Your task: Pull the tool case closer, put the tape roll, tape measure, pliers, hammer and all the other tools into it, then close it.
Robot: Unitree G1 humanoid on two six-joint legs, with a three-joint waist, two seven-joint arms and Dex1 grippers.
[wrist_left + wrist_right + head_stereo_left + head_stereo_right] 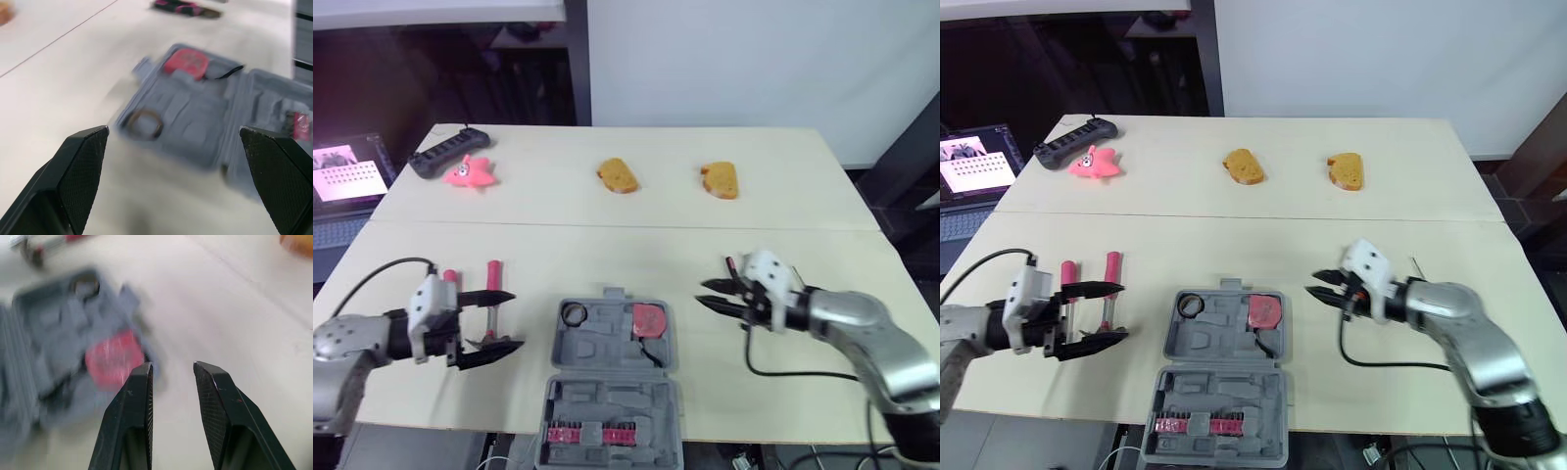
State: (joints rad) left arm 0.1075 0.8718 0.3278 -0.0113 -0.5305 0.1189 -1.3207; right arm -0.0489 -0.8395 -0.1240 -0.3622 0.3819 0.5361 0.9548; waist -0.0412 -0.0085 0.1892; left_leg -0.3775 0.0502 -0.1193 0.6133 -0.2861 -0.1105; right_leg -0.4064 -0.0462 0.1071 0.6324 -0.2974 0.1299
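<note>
The tool case (599, 345) lies open at the near edge of the table (607, 245), between the two arms, with the tape roll (574, 313) and the red tape measure (649, 320) already sitting in its far tray. The left gripper (502, 321) hangs just left of the case with its fingers spread wide and empty, at the red-handled tools (493, 276) (blurred, so which is which cannot be told). The right gripper (702, 294) hovers just right of the case, its fingers parted only narrowly and holding nothing.
</note>
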